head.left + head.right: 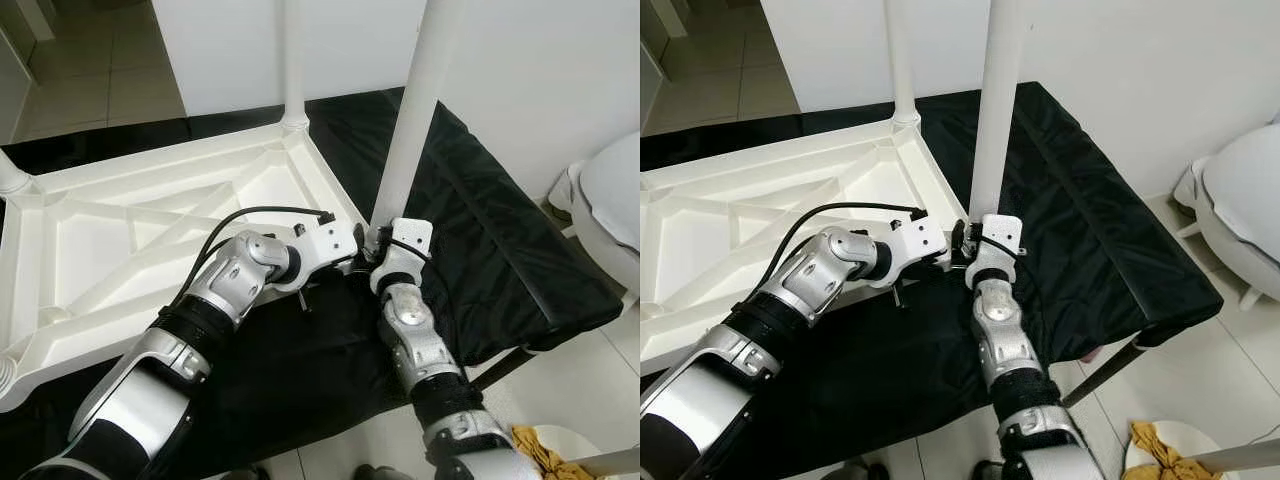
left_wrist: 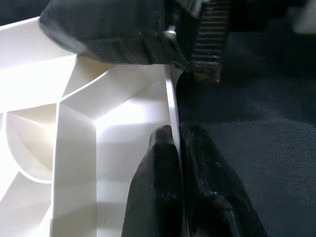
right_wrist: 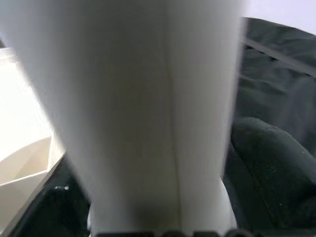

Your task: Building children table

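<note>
White table leg [image 1: 415, 110] upright at the near corner of the upturned white tabletop [image 1: 150, 240], clasped low down by the right hand [image 1: 375, 240]. Just beside it, left hand [image 2: 175, 143] clenched on the tabletop rim. Both resting on black cloth [image 1: 480, 230]. Step judged: seating this leg. Next: press straight down, rim kept steady.

No text, label, brand, number or sign can be read anywhere.

The upturned white ribbed tabletop [image 1: 150, 230] and round white leg [image 1: 415, 110] look like smooth, slightly glossy plastic; the black sheet [image 1: 480, 230] beneath is matt woven cloth.
</note>
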Robot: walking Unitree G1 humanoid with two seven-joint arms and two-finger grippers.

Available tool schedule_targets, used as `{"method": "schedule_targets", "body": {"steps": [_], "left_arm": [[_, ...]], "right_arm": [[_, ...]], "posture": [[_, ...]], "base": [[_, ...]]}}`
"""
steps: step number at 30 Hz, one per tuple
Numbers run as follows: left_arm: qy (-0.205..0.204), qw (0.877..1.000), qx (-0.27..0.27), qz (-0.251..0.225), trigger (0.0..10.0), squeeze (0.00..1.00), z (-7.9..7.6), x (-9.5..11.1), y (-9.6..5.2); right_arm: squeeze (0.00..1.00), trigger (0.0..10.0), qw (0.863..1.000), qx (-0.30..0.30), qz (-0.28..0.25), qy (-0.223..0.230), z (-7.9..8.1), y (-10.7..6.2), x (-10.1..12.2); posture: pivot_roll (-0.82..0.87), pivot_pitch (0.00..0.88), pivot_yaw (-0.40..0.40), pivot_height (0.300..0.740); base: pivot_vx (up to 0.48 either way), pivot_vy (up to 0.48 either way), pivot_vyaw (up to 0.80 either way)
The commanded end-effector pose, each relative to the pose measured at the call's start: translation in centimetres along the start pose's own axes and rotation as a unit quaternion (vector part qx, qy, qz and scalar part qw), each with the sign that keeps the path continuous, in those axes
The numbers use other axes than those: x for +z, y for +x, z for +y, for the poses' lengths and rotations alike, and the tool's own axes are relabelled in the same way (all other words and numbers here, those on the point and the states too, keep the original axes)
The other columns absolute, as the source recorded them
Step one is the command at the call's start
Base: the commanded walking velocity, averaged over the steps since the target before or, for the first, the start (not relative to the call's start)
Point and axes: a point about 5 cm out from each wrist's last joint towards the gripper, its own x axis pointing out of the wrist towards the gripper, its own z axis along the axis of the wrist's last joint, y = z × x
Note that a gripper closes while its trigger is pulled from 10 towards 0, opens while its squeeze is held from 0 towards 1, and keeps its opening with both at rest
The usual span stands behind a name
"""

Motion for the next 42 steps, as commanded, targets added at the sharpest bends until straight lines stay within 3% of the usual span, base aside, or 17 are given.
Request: {"method": "schedule_targets", "body": {"steps": [1, 5, 6, 8, 11, 12, 15, 21, 27, 28, 32, 33, 36, 37, 42], "left_arm": [[0.01, 1.0, -0.009, 0.026, 10.0, 0.0, 0.1, -1.2, -0.7], [0.009, 1.0, -0.01, 0.025, 10.0, 0.0, 0.0, -1.2, -0.7], [0.009, 1.0, -0.011, 0.025, 10.0, 0.0, 0.0, -1.2, -0.6], [0.009, 1.0, -0.012, 0.025, 10.0, 0.0, -0.1, -1.2, -0.6], [0.009, 1.0, -0.011, 0.027, 10.0, 0.0, -0.1, -1.3, -0.7], [0.009, 1.0, -0.011, 0.027, 10.0, 0.0, -0.1, -1.3, -0.7], [0.011, 0.999, -0.011, 0.028, 10.0, 0.0, 0.0, -1.3, -0.8], [0.012, 0.999, -0.011, 0.03, 10.0, 0.0, 0.1, -1.4, -0.9], [0.012, 0.999, -0.011, 0.031, 10.0, 0.0, 0.0, -1.4, -0.9], [0.013, 0.999, -0.013, 0.031, 10.0, 0.0, -0.1, -1.4, -0.9], [0.013, 0.999, -0.014, 0.031, 10.0, 0.0, -0.2, -1.4, -0.9], [0.013, 0.999, -0.014, 0.031, 10.0, 0.0, -0.2, -1.4, -0.9], [0.013, 0.999, -0.014, 0.032, 10.0, 0.0, -0.2, -1.5, -0.9], [0.012, 0.999, -0.015, 0.032, 10.0, 0.0, -0.2, -1.4, -0.9], [0.012, 0.999, -0.016, 0.032, 10.0, 0.0, -0.2, -1.5, -1.0]], "right_arm": [[1.0, 10.0, 0.994, -0.105, 0.039, -0.009, -6.0, -0.3, -1.5], [1.0, 10.0, 0.998, -0.045, 0.034, -0.011, -5.9, 0.1, -1.3], [0.0, 10.0, 0.999, -0.012, 0.03, -0.012, -5.8, 0.3, -1.1], [0.0, 10.0, 1.0, 0.009, 0.027, -0.013, -5.7, 0.4, -1.0], [0.0, 10.0, 0.995, 0.101, 0.02, -0.02, -5.4, 0.8, -0.5], [0.0, 10.0, 0.995, 0.101, 0.02, -0.02, -5.4, 0.8, -0.5], [0.0, 10.0, 0.982, 0.186, 0.013, -0.04, -5.1, 0.8, -0.4], [0.0, 10.0, 0.958, 0.284, 0.016, -0.043, -4.9, 0.6, -0.5], [0.0, 10.0, 0.944, 0.325, 0.021, -0.051, -4.9, 0.6, -0.7], [0.0, 10.0, 0.933, 0.354, 0.034, -0.05, -4.8, 0.5, -0.9], [0.0, 10.0, 0.929, 0.364, 0.038, -0.051, -4.8, 0.6, -0.9], [0.0, 4.5, 0.929, 0.364, 0.039, -0.052, -4.8, 0.7, -0.9], [0.0, 4.5, 0.929, 0.366, 0.039, -0.052, -4.8, 0.7, -0.9], [0.0, 0.0, 0.927, 0.37, 0.039, -0.045, -4.8, 0.7, -1.0], [0.0, 0.0, 0.927, 0.372, 0.042, -0.035, -4.9, 0.6, -1.2]], "posture": [[-0.05, 0.081, 0.039, 0.74], [-0.05, 0.081, 0.041, 0.74], [-0.05, 0.08, 0.04, 0.74], [-0.05, 0.08, 0.04, 0.74], [-0.04, 0.073, 0.041, 0.74], [-0.04, 0.073, 0.041, 0.74], [-0.04, 0.07, 0.041, 0.74], [-0.03, 0.06, 0.044, 0.74], [-0.02, 0.057, 0.047, 0.74], [-0.02, 0.056, 0.049, 0.74], [-0.02, 0.055, 0.049, 0.74], [-0.02, 0.055, 0.049, 0.74], [-0.01, 0.056, 0.049, 0.74], [-0.01, 0.057, 0.048, 0.74], [-0.01, 0.063, 0.05, 0.74]], "base": [[0.0, 0.0, 0.0], [0.0, 0.0, 0.0], [0.0, 0.0, 0.0], [0.0, 0.0, 0.0], [0.0, 0.0, 0.0], [0.0, 0.0, 0.0], [0.0, 0.0, 0.0], [0.0, 0.0, 0.0], [0.0, 0.0, 0.0], [0.0, 0.0, 0.0], [0.0, 0.0, 0.0], [0.0, 0.0, 0.0], [0.0, 0.0, 0.0], [0.0, 0.0, 0.0], [0.0, 0.0, 0.0]]}}
